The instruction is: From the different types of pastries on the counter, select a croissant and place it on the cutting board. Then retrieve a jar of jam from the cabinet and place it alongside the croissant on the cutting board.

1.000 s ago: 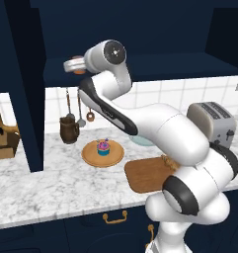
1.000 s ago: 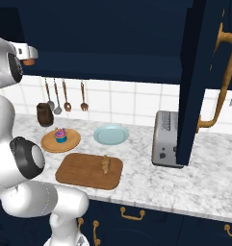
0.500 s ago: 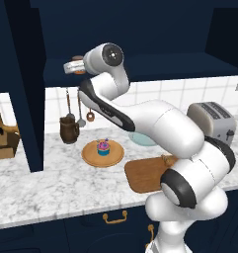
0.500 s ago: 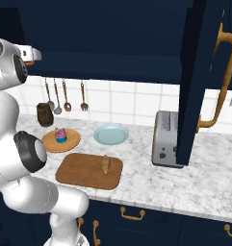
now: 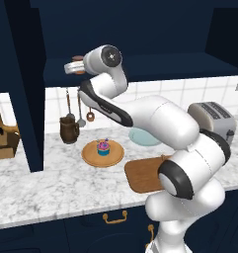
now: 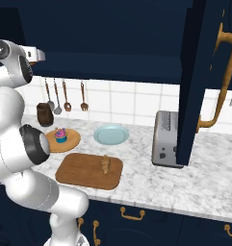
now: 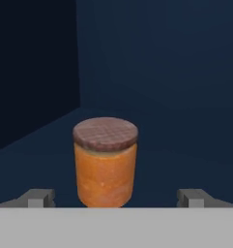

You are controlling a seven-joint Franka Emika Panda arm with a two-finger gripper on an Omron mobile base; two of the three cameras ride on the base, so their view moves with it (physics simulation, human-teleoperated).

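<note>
Orange jar (image 7: 105,162) is sitting centred between my spread fingers (image 7: 38,197), so I am advancing the gripper (image 7: 116,198) level before pinching below the lid.

We see two base cameras, set behind the arm on either side, looking forward and down; both share the counter (image 5: 51,183), cutting board (image 6: 79,170) and cabinet (image 6: 112,43). Hand camera looks along the pincer (image 7: 115,197), close into the cabinet recess, jar (image 7: 105,162) just ahead.
</note>
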